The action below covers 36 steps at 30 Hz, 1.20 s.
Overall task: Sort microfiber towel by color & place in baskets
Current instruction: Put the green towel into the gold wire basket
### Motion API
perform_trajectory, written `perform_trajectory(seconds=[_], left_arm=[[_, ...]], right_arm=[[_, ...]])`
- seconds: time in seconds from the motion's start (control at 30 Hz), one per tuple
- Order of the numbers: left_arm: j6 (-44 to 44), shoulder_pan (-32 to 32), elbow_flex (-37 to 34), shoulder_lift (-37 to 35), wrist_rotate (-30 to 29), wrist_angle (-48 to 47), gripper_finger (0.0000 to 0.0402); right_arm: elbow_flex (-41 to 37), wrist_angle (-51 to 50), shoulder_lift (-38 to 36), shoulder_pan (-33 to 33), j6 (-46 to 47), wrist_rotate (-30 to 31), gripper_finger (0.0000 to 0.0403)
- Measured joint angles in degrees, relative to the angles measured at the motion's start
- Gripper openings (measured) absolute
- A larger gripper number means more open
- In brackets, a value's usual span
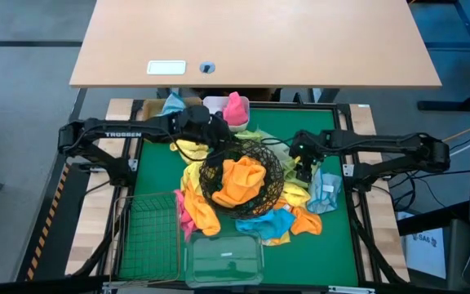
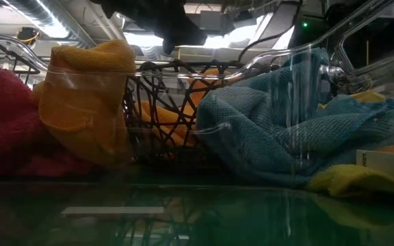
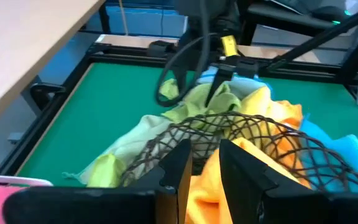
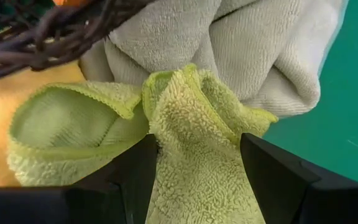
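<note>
The black wire bowl [image 1: 241, 175] sits mid-table with orange towels [image 1: 239, 184] inside, on a heap of yellow, pink, blue and orange towels. My left gripper [image 1: 219, 140] is at the bowl's far-left rim, its fingers [image 3: 176, 168] almost together. My right gripper [image 1: 303, 171] is just right of the bowl, part open around a lime-green towel [image 4: 191, 124]. A pink towel [image 1: 235, 108] lies in the white tub [image 1: 217, 104]. The green mesh basket [image 1: 149, 229] and the clear box [image 1: 224, 260] stand at the near edge. My left gripper has the bowl's rim wire [image 3: 185, 138] running into the narrow gap between its fingers, coming slanting down from the far left; the fingers hide the contact itself. The bowl rests on the towel heap. My right gripper has a raised fold [image 4: 194, 149] of the lime-green towel between its two fingers, from above. Several layers bunch in the gap, and the rest of the towel spreads out beside the bowl.
A tan tray [image 1: 190, 102] with a blue towel [image 1: 172, 104] sits at the far edge beside the tub. A pale blue towel [image 1: 326, 189] lies right of the heap. A wooden desk [image 1: 259, 41] stands beyond the table. Bare green mat [image 1: 157, 175] shows left of the bowl.
</note>
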Motion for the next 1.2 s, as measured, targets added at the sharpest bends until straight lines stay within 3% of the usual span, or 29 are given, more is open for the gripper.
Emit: perform_trajectory(seconds=[0.23,0.33,0.47,0.63,0.7,0.87,1.0,1.2], left_arm=[[0.15,-2.27,0.00,0.02,0.01,0.01,0.0078],[0.15,-3.02,0.00,0.02,0.01,0.02,0.0078],[0.17,-4.02,0.00,0.02,-1.09,0.02,0.0078],[0.20,-4.82,0.00,0.04,-4.04,0.04,0.0078],[0.20,-5.00,0.00,0.04,-4.41,0.06,0.0078],[0.20,-5.20,0.00,0.04,-4.49,0.07,0.0078],[0.20,-5.20,0.00,0.04,-4.49,0.07,0.0078],[0.22,-5.20,0.00,0.04,-4.49,0.09,0.0078]], right_arm=[[-2.90,2.40,0.00,0.00,0.04,-0.83,0.0230],[-4.04,3.49,0.00,0.00,0.11,-2.06,0.0208],[-4.43,5.13,0.00,0.00,0.13,-3.01,0.0144],[-4.42,5.95,0.00,0.00,0.12,-3.02,0.0032],[-4.04,5.64,0.00,0.00,0.09,-3.02,0.0010],[-0.70,2.17,0.02,0.00,0.08,-3.02,0.0025],[3.82,-1.35,-0.07,0.00,-0.79,-3.04,0.0006],[12.55,-6.33,-0.13,0.00,-1.53,-3.04,0.0008]])
